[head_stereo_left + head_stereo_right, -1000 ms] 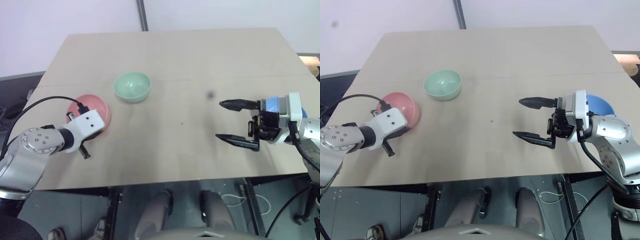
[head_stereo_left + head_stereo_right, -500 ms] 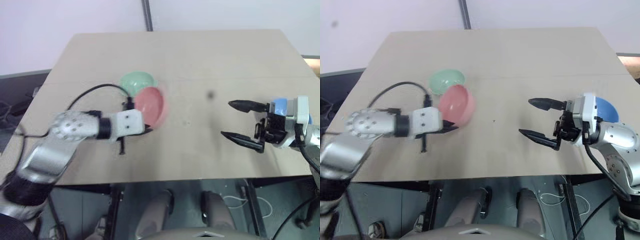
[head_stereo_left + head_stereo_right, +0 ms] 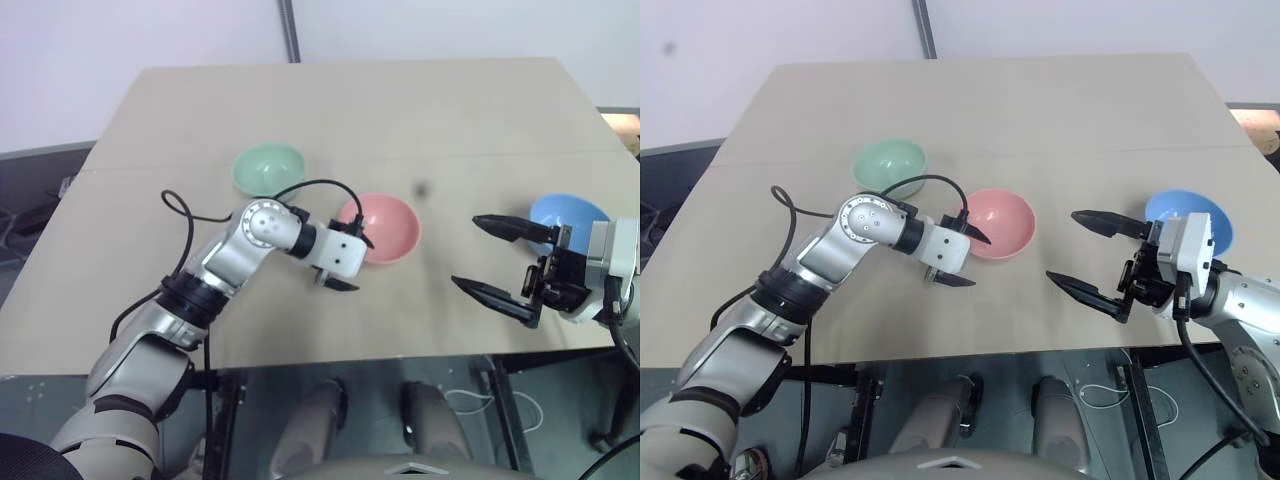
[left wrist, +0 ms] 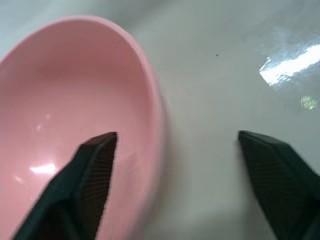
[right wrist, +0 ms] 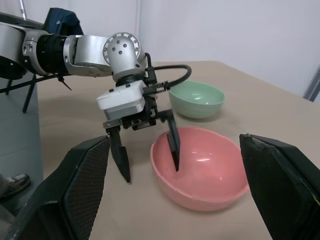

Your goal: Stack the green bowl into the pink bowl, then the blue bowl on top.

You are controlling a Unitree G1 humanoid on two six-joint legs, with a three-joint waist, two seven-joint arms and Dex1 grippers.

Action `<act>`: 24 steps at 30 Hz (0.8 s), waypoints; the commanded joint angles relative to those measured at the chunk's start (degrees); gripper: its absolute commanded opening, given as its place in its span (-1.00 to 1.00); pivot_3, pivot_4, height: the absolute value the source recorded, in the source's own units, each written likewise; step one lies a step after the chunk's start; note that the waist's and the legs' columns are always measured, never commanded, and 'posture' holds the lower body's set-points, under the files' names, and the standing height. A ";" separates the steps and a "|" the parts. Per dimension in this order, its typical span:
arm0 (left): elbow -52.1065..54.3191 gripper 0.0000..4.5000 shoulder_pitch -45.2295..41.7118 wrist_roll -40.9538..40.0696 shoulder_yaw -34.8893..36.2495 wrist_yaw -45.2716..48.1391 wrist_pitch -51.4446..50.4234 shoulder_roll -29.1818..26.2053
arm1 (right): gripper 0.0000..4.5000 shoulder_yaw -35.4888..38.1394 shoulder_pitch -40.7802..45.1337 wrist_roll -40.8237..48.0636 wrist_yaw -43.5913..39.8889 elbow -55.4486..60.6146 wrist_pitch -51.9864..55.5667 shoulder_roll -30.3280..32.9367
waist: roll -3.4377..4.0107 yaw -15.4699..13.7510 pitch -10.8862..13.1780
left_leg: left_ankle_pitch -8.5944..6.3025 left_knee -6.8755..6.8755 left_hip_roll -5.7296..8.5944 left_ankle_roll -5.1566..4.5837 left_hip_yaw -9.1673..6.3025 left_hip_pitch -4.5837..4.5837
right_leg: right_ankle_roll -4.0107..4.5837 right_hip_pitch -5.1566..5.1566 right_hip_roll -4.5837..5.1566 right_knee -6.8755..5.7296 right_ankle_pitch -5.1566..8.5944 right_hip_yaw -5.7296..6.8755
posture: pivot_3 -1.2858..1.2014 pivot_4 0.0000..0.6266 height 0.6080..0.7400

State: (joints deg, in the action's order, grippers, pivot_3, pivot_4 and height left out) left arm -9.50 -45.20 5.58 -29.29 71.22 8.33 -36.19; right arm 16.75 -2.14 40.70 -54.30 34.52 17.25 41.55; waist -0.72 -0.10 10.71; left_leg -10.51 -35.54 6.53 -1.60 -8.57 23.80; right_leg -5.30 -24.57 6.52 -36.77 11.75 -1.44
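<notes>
Green bowl (image 3: 268,168) sits far left on the worktop (image 3: 350,110), empty. Left end effector (image 3: 962,258) has its fingers spread across the near-left rim of the pink bowl (image 3: 382,226) mid-worktop, one finger inside, one outside, not pinching. Blue bowl (image 3: 565,217) is at the right edge, with the right end effector (image 3: 500,264) wide apart, holding nothing, just left of it.

We see the blue bowl (image 3: 570,215) partly hidden behind the right hand (image 3: 497,257). The left hand (image 3: 345,262) covers part of the pink bowl (image 3: 385,228) rim. The bench (image 3: 330,110) near edge is cut by our arms.
</notes>
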 commanded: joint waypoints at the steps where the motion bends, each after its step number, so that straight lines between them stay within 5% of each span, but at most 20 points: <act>1: 5.26 0.92 0.08 -4.38 6.25 1.18 -2.56 -2.54 | 1.00 1.60 -0.33 0.29 1.05 2.19 -1.17 -0.20 | 0.00 0.25 0.00 | 0.00 -0.02 0.00 0.00 0.01 0.00 | -0.04 0.00 0.00 -0.01 0.01 -0.01 | 0.03 -0.52 1.00; 7: 14.54 0.92 5.66 -7.30 15.52 0.34 -12.75 -11.76 | 1.00 0.30 1.65 -0.38 0.80 -0.17 -1.45 0.06 | 0.03 1.04 -0.01 | 0.00 -0.08 -0.11 0.00 0.02 -0.05 | -0.11 0.01 -0.13 -0.05 0.02 -0.06 | 0.03 -0.52 1.00; 12: 6.96 0.92 4.25 3.90 18.07 -10.76 -17.66 -16.38 | 1.00 -1.30 4.25 -0.60 0.12 -2.06 -1.57 -0.10 | 0.01 0.69 0.00 | 0.00 -0.30 -0.27 0.01 -0.05 -0.07 | -0.17 0.18 -0.32 -0.04 -0.03 0.04 | 0.03 -0.52 1.00; 24: -20.93 0.92 -8.98 21.47 6.76 -22.89 -8.28 -8.40 | 1.00 -0.59 4.77 -0.34 1.08 -1.49 -0.75 0.37 | -0.02 0.18 0.02 | -0.01 -0.44 -0.22 0.02 0.00 -0.01 | -0.20 0.28 -0.34 0.03 -0.09 0.14 | 0.03 -0.52 1.00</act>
State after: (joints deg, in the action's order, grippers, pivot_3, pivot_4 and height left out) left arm -28.23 -51.19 25.49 -22.40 49.43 -2.61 -44.48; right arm 14.48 2.49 39.63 -53.50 30.76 16.96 41.40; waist -0.75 0.08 10.73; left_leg -10.52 -35.98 6.30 -1.58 -8.57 23.79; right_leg -5.51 -24.29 6.18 -36.75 11.66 -1.30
